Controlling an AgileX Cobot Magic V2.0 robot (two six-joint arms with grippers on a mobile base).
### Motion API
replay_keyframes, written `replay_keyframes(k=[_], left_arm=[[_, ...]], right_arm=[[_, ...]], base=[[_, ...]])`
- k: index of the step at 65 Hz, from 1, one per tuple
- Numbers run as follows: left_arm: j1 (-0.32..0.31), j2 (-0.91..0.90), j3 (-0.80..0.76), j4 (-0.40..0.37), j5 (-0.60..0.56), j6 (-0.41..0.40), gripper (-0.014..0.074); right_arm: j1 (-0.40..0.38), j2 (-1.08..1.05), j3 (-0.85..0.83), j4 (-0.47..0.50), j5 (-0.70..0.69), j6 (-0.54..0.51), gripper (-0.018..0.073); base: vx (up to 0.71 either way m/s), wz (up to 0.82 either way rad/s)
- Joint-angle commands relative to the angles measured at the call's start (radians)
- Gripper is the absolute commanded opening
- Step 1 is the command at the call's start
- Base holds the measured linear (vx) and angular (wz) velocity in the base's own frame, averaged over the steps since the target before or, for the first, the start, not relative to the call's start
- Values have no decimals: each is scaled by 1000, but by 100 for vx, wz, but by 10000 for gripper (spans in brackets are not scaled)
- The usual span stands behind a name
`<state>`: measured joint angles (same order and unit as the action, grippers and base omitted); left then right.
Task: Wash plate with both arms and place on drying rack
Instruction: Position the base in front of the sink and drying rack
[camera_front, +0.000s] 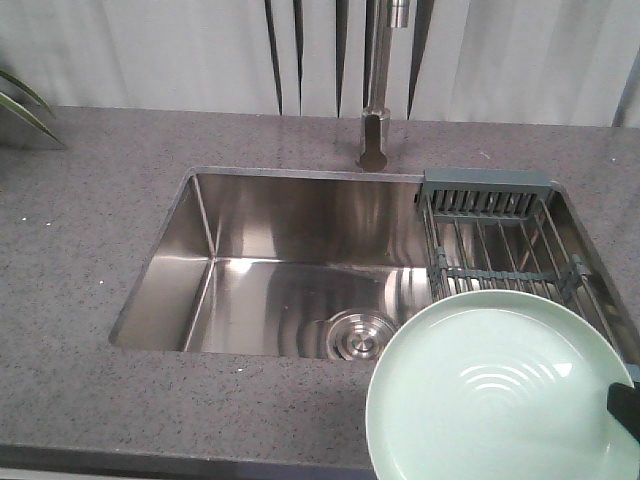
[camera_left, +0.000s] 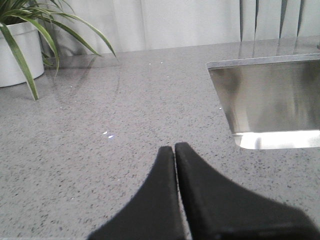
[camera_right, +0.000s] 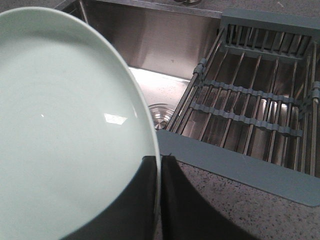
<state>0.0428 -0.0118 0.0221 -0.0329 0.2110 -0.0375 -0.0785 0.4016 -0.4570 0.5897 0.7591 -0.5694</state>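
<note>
– Since the sink takes the middle, where's the drying rack?
– Across its right end; the plate hangs at its near end, rim clamped in the right gripper.
– Left gripper?
– Jaws together, empty, over the left counter.

1. Round pale mint-green plate: 1.
2. Rectangular steel-wire drying rack with grey-green plastic end pieces: 1.
3. Rectangular stainless-steel sink basin: 1, holding 1 round steel drain.
4. Upright steel faucet: 1.
5. Black grippers: 2, namely left gripper and right gripper.
6. Green long-leaved plant in a white pot: 1.
7. Grey speckled stone countertop: 1.
</note>
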Motion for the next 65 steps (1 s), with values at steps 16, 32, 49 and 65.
replay_keyframes(k=[16,32,49,65], left_arm=[[1,-14,-21,-2,-70,-7,-6],[1,-14,-21,-2,-70,-7,-6],[1,-14,-21,-2,-70,-7,-6],[1,-14,-21,-2,-70,-7,-6]], right_arm=[[-7,4,-27,35,-60,-8,-1],[-7,4,-27,35,-60,-8,-1],[-7,4,-27,35,-60,-8,-1],[-7,4,-27,35,-60,-8,-1]], base=[[4,-6],[3,-4],[4,-4],[4,-3]])
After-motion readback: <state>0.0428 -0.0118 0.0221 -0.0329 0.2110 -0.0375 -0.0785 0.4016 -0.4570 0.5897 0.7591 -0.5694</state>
